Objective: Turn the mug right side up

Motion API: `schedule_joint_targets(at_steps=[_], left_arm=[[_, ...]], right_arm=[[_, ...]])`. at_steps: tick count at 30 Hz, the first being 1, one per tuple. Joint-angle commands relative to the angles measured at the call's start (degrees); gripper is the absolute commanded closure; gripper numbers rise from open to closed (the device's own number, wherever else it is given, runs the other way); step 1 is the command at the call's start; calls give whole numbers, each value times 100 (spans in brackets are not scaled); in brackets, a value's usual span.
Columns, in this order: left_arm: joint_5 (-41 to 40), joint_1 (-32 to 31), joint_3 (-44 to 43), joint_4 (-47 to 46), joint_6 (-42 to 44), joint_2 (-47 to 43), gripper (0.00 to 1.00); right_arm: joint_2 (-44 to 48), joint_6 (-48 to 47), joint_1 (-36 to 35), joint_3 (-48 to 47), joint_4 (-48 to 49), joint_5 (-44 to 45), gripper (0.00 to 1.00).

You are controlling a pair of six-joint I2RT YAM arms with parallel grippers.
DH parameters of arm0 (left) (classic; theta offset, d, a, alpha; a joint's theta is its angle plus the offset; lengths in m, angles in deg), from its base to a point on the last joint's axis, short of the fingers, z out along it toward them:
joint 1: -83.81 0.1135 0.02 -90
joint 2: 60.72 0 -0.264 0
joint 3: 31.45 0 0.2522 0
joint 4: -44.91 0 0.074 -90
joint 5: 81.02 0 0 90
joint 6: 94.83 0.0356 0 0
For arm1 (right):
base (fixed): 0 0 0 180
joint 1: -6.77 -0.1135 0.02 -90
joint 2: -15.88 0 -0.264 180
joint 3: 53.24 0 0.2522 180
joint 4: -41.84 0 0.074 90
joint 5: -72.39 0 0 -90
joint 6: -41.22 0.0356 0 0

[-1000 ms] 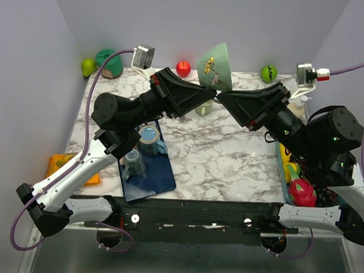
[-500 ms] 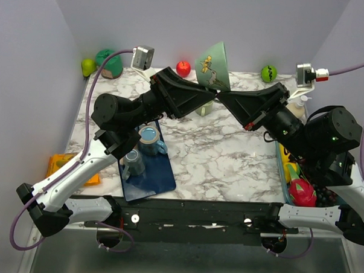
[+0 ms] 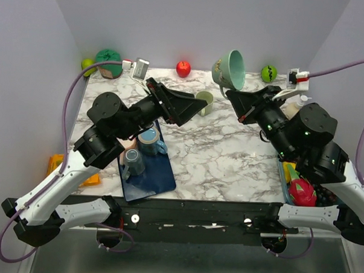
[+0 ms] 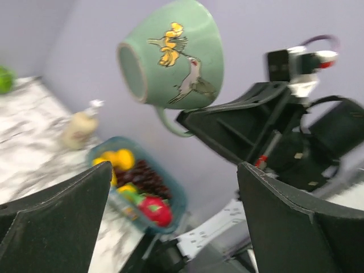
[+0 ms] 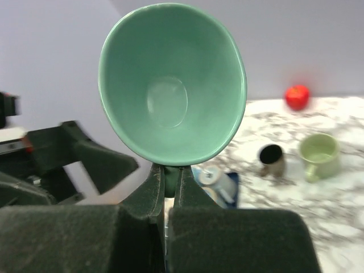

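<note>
Green mug [image 3: 230, 69] hangs sideways above the far side of the marble table [image 3: 229, 157], its handle pinched in the right gripper [image 5: 166, 181]. The left wrist view shows its painted bird [image 4: 192, 81], framed by the wide-open, empty left gripper [image 4: 173, 170].

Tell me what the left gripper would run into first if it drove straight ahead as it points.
Most likely the right gripper, shut on the green mug by its handle, which lies dead ahead in the left wrist view; depth is unclear.
</note>
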Motion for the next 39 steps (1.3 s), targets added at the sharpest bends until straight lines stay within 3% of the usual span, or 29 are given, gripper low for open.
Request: schedule_joint_targets(at_steps=[1, 3, 6, 15, 23, 29, 39], left_arm=[[-1841, -2, -244, 2214, 1139, -121, 1], [-2255, -2, -322, 2908, 1403, -77, 1], [-2889, -2, -410, 3699, 1553, 80, 1], [-3567, 60, -201, 4782, 1351, 406, 1], [-3620, 174, -16, 5037, 1334, 503, 1], [-3471, 279, 160, 5046, 1281, 503, 1], [-3304, 473, 608, 4967, 1167, 441, 1]], right_arm=[[-317, -7, 618, -159, -948, 1122, 99], [-388, 292, 1388, 77, -1451, 587, 99], [-432, 294, 2155, 779, -1233, 24, 99], [-1327, -58, 3369, 2021, -248, -776, 99], [-2935, -602, 3722, 2127, 868, -1347, 99], [-4166, -805, 3802, 1547, 1009, -1410, 99], [-5178, -946, 3863, 940, 1062, -1462, 99]])
